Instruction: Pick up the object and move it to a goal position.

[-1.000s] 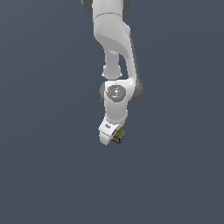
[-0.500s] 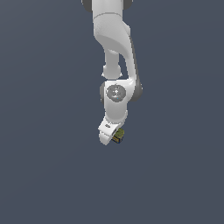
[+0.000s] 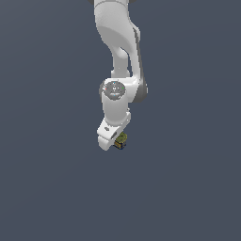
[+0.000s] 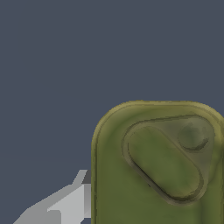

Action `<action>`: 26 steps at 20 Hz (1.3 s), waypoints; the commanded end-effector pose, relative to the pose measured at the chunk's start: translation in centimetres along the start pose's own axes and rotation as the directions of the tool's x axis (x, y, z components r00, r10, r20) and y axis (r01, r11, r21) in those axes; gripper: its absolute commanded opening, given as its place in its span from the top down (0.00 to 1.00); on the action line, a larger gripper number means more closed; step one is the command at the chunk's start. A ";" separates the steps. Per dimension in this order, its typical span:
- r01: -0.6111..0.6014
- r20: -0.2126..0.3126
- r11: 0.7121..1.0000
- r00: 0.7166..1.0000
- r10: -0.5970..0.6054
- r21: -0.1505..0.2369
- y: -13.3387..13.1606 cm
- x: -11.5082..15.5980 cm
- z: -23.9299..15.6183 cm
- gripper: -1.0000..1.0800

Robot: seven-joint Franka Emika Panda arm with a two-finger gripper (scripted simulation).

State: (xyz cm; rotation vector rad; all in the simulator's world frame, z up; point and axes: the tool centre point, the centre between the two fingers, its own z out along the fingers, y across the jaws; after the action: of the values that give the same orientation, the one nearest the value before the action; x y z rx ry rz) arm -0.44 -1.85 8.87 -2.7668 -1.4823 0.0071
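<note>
1. Arm (image 3: 117, 56) hanging straight down from the top of the exterior view, wrist bent so the gripper (image 3: 117, 141) points downward: a posture suited to carrying something from above.
2. Block (image 3: 122, 140) tucked at the gripper's tip, on the exterior view's right of the white hand, olive top and a dark blue side just showing. Pressed close against the hand, with no gap visible.
3. Gripper judged closed on the block, fingers held well apart by it: block in contact with the tip, nothing seen beneath to bear it. Fingers themselves too small to separate in the exterior view, so the grip is a judgement from position.
4. Wrist view filled only at lower right by the block's olive top (image 4: 157, 166), with a raised oval and a small round dimple on it. So near the lens because held right under the camera.
5. One grey finger (image 4: 70, 203) showing against the block's edge there, touching it; the other finger out of frame.
6. No surface line, shadow or goal marker visible anywhere: plain dark grey all round in both views. Height above any floor impossible to tell.
7. Step in hand, as a judgement: carry phase, pick-up done, goal not yet shown as reached. Remaining distance unknowable from these views.
8. Risk: small block held near its edge, so a twist or slip possible under a quick move.
</note>
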 end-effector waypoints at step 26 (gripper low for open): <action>-0.001 -0.003 1.000 1.000 0.001 -0.004 5.9 -18.6 -17.8 1.00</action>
State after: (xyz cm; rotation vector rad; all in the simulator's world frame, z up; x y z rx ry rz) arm -5.74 -20.28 26.21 -2.7688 -1.4785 0.0022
